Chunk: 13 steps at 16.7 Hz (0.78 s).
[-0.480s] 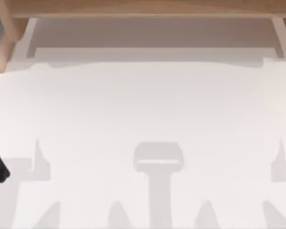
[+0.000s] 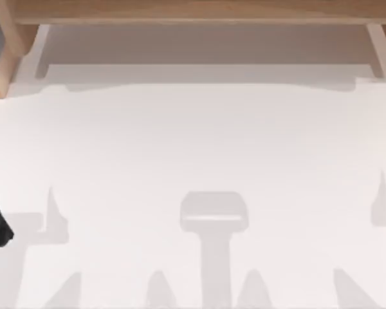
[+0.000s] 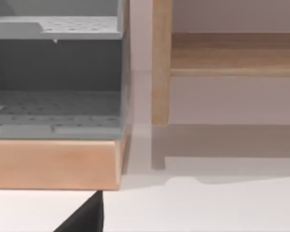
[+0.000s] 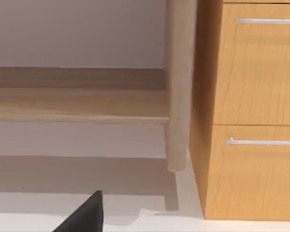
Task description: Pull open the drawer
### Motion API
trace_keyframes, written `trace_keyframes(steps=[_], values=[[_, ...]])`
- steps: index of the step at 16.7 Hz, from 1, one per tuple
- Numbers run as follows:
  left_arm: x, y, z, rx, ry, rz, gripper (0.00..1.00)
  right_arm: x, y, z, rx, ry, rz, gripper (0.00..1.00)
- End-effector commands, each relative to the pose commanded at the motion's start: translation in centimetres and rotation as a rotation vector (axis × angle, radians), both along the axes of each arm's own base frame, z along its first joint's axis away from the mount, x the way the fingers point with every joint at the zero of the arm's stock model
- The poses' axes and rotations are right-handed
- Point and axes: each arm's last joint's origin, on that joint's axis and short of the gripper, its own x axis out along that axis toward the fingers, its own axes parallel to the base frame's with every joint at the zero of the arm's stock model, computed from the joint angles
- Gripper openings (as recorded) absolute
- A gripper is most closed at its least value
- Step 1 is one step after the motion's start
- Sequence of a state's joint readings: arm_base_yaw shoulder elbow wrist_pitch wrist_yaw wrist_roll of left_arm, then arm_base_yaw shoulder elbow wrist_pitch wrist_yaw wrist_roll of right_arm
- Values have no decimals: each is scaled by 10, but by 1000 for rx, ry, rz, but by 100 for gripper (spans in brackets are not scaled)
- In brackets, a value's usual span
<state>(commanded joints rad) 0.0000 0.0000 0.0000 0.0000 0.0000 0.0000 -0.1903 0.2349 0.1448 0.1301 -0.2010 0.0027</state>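
The right gripper [image 4: 84, 216] shows as a black wedge low over the white worktop [image 2: 193, 141]; whether it is spread or pressed together cannot be told. Ahead of it and off to one side, well apart, stands the light wooden drawer cabinet [image 4: 246, 96]. Its upper drawer front [image 4: 256, 67] and lower drawer front [image 4: 256, 179] sit flush and closed, each with a thin silver bar handle [image 4: 263, 142]. Between the right gripper and the cabinet rises a pale wooden post [image 4: 180, 82] that meets a long wooden shelf [image 4: 77, 104].

The left gripper [image 3: 84, 220] also hangs low over the worktop, its state impossible to tell. Ahead of it is a grey perforated rack [image 3: 55, 77] on a wooden base [image 3: 53, 164].
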Motion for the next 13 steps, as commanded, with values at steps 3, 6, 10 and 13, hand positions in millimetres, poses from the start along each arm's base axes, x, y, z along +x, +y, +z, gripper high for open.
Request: trace_keyframes(steps=[3, 6, 10, 13], values=[[0, 0, 0, 0, 0, 0, 100, 17, -19, 21, 6, 30, 0, 100], [0, 0, 0, 0, 0, 0, 100, 33, -42, 36, 16, 49, -6, 100], [0, 0, 0, 0, 0, 0, 100, 41, -61, 48, 10, 39, -11, 100], [0, 0, 0, 0, 0, 0, 100, 41, -61, 48, 9, 38, -11, 100]])
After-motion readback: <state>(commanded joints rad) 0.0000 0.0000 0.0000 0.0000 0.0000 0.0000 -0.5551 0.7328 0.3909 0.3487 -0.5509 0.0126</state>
